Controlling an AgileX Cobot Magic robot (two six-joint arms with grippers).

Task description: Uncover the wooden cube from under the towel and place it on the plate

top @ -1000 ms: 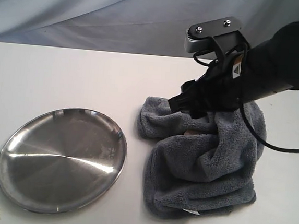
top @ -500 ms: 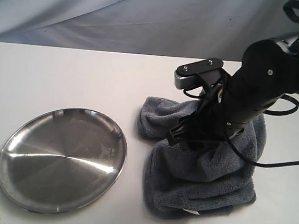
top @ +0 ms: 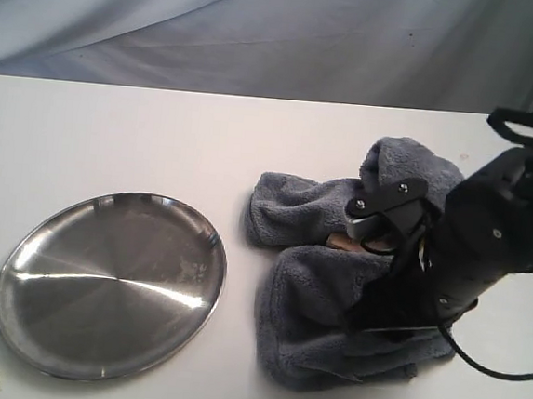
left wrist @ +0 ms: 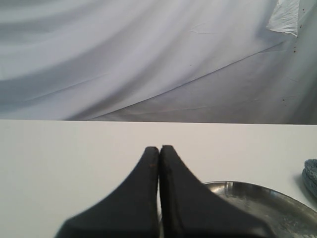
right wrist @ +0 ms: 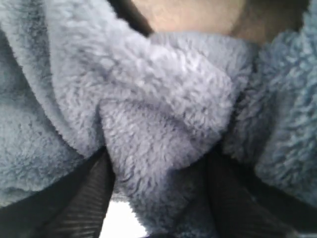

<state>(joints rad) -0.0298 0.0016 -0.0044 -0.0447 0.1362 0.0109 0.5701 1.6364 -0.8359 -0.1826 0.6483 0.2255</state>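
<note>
The right gripper [right wrist: 158, 168] is pressed down into the towel [top: 319, 288], its 2 fingers [right wrist: 91, 198] closing on a thick fold that fills the gap between them. The wooden cube [right wrist: 190, 14] lies just beyond that fold, past the fingertips, mostly covered. Only a pale sliver shows in the exterior view. The plate [top: 110, 284] sits left of the towel. The left gripper [left wrist: 159, 149] is closed, holding nothing.

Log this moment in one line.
right gripper closing on towel fold | left gripper shut near plate | wooden cube partly exposed, not on plate
</note>
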